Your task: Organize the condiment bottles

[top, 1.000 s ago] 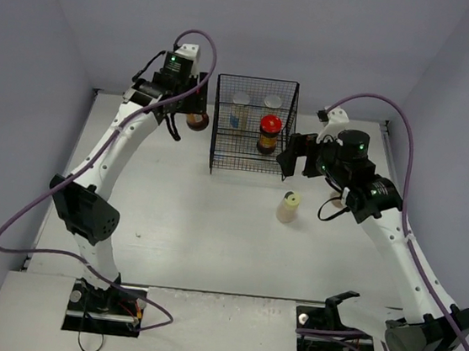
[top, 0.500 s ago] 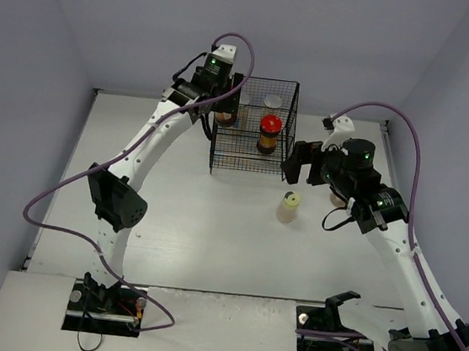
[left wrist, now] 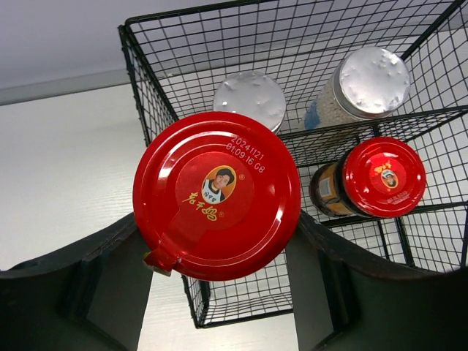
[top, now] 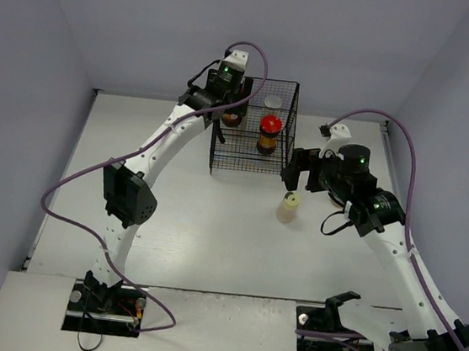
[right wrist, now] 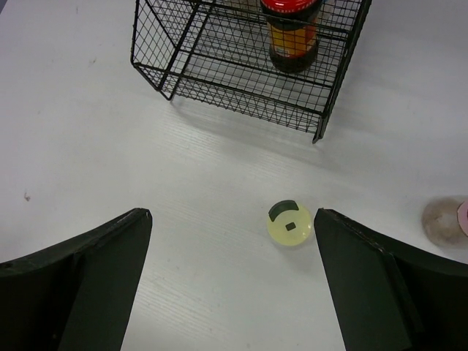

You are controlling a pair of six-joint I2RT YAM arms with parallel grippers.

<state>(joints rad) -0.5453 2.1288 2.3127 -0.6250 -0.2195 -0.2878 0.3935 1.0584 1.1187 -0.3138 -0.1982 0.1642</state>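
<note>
Your left pincer (left wrist: 217, 227) grips a red-lidded jar (left wrist: 216, 183) above the wire basket's (left wrist: 146, 110) left side. Right pincer (right wrist: 232, 219) spread wide over the tabletop (right wrist: 110, 146); yellow-green-capped bottle (right wrist: 289, 223) below.

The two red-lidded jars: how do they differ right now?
The held jar is clamped in the left gripper, up over the left wall of the basket; the basket jar stands free on the basket floor. In the left wrist view the held jar shows only its lid, while the basket jar also shows its brown body. Both have red lids with the same portrait sticker.
</note>
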